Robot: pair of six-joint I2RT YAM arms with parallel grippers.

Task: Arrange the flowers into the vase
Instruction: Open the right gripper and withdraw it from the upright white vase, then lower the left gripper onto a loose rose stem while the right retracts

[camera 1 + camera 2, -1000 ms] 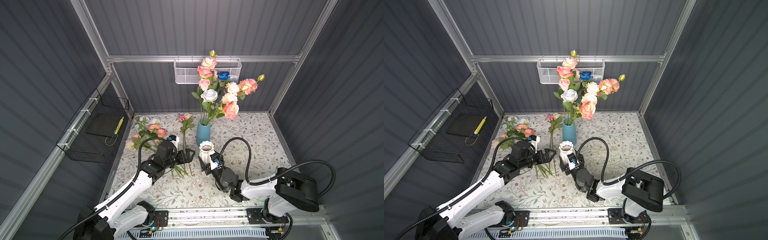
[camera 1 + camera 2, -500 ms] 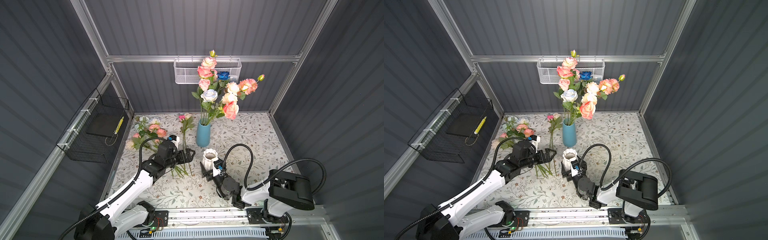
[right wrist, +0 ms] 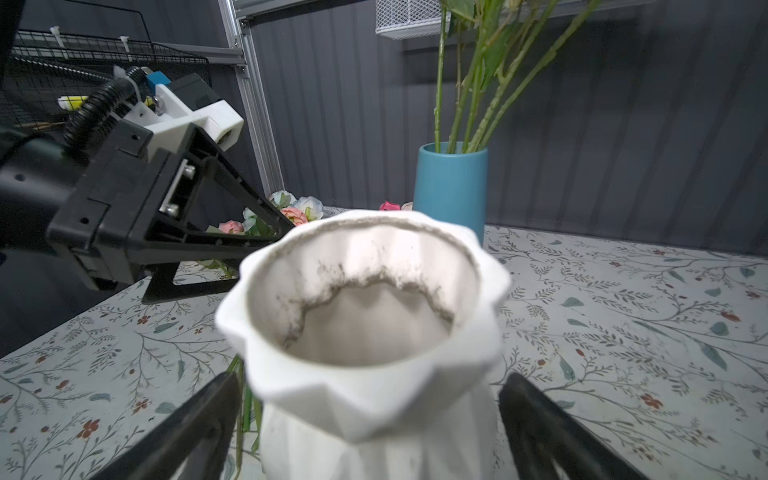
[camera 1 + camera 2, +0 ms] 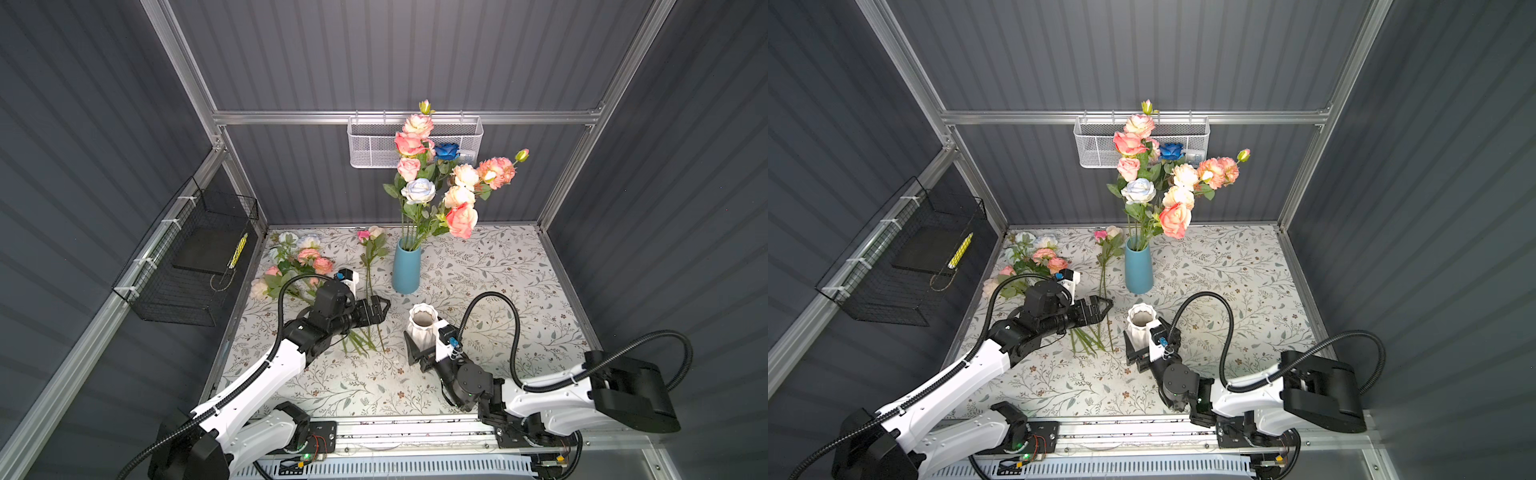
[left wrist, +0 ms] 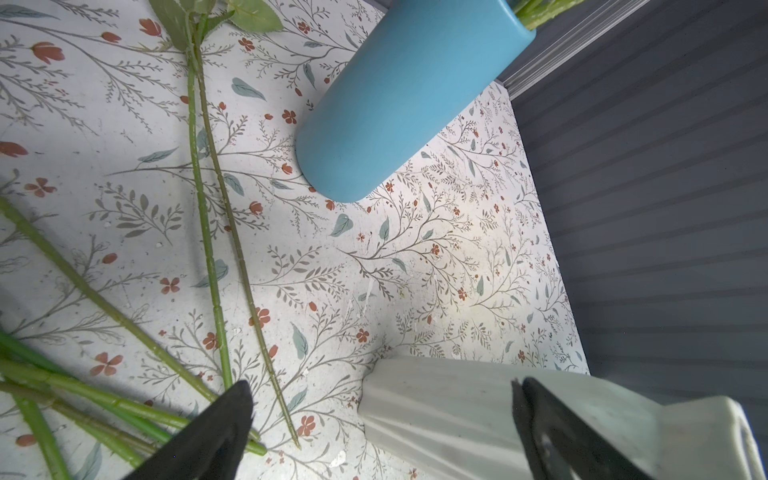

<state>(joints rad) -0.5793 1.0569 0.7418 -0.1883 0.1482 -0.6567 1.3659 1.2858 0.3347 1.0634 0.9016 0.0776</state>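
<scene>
An empty white ribbed vase (image 4: pixel 422 328) (image 4: pixel 1140 324) (image 3: pixel 374 374) stands upright on the floral mat. My right gripper (image 4: pixel 424 349) (image 3: pixel 370 380) is open around its upper body, with a gap on each side. A blue vase (image 4: pixel 406 268) (image 4: pixel 1138 268) behind it holds several flowers (image 4: pixel 440 187). More flowers (image 4: pixel 299 266) (image 4: pixel 1034 259) lie in a bunch at the left, and a pink and cream pair (image 4: pixel 370 237) lies beside the blue vase. My left gripper (image 4: pixel 380 309) (image 5: pixel 380 384) hovers open over the stems (image 5: pixel 208 232), just left of the white vase (image 5: pixel 449 411).
A white mesh basket (image 4: pixel 415 141) hangs on the back wall behind the blooms. A black wire basket (image 4: pixel 191 257) is fixed to the left wall. Grey walls close in the mat on three sides, and the arms' rail runs along the front.
The white vase has come toward the front edge with my right gripper, whose jaws have spread off it. The left arm has stayed put.
</scene>
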